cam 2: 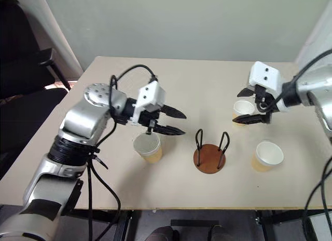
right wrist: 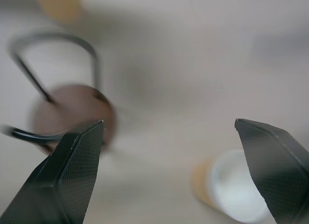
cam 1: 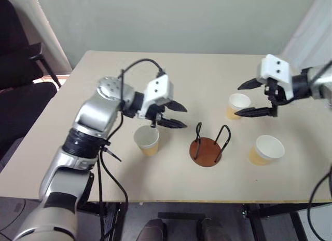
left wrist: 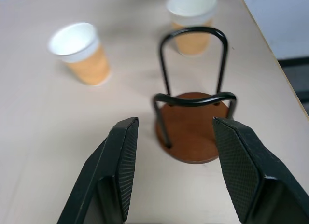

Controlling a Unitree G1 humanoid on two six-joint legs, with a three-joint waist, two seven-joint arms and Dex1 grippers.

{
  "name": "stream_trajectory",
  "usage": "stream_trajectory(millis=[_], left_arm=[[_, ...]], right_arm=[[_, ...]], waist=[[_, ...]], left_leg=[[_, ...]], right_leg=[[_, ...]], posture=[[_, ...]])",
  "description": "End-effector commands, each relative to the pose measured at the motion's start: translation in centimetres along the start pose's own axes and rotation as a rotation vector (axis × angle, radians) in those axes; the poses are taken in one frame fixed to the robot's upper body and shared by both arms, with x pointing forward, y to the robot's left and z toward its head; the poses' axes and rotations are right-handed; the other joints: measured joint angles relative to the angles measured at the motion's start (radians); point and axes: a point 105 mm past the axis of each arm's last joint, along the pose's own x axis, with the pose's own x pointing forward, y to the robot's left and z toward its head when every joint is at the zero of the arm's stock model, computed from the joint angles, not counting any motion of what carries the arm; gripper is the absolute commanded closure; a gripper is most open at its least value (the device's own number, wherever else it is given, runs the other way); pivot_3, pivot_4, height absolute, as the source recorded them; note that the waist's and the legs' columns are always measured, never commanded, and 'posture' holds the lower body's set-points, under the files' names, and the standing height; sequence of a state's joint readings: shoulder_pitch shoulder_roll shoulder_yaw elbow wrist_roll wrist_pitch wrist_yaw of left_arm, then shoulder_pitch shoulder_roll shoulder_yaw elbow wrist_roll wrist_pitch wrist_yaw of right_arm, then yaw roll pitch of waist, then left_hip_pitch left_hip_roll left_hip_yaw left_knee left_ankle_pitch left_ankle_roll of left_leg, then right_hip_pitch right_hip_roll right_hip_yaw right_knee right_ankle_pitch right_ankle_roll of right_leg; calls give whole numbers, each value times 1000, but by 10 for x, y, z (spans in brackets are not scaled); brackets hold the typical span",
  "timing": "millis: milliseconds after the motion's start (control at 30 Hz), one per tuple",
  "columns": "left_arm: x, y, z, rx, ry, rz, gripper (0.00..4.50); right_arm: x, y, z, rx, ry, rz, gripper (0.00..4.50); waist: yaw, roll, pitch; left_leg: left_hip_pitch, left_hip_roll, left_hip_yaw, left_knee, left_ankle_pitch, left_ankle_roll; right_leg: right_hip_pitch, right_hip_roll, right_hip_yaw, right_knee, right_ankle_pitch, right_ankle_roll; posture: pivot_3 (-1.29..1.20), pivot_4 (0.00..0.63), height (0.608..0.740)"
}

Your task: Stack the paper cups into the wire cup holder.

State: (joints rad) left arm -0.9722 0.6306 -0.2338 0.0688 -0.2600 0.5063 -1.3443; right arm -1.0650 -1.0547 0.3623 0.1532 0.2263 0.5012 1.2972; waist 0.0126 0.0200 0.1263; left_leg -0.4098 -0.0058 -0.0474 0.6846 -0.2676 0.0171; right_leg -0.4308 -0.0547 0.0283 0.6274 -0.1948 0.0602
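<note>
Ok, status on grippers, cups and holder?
Left gripper open, empty, above near cup. Right gripper open at far cup. Third cup upright. Wire cup holder empty, unobstructed.

The left gripper (left wrist: 176, 173) hangs with its fingers (left wrist: 121, 166) spread apart and nothing between them. Just beyond its fingertips stands the wire cup holder (left wrist: 193, 127), empty, on the desk (left wrist: 43, 137). Further off, two paper cups (left wrist: 79, 52) stand upright.
</note>
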Motion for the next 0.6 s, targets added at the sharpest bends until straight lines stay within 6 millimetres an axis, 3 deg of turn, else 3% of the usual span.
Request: stream_trajectory(millis=[33,333,567,600], left_arm=[[-15,8,11,13,-29,64,1897],[-39,5,-7,-66,0,152,1897],[-37,1,-10,-66,-4,169,1897],[-37,1,-10,-66,-4,170,1854]], right_arm=[[7,-12,-10,-55,74,-8,0],[41,-32,-60,-79,287,-19,0],[51,-39,-74,-100,337,-44,0],[51,-39,-76,-104,340,-47,366]], waist=[[0,0,0],[-4,1,0],[0,1,0],[0,1,0]], left_leg=[[0,0,0,0,0,0],[-8,0,0,-3,1,-2],[-10,0,0,-2,1,-3],[-10,0,0,-2,1,-3]], right_leg=[[0,0,0,0,0,0],[-11,0,0,0,0,-1],[-11,0,-1,0,0,-2],[-11,0,-1,0,0,-2]], posture=[[0,150,740],[0,150,740],[0,150,740],[0,150,740]])
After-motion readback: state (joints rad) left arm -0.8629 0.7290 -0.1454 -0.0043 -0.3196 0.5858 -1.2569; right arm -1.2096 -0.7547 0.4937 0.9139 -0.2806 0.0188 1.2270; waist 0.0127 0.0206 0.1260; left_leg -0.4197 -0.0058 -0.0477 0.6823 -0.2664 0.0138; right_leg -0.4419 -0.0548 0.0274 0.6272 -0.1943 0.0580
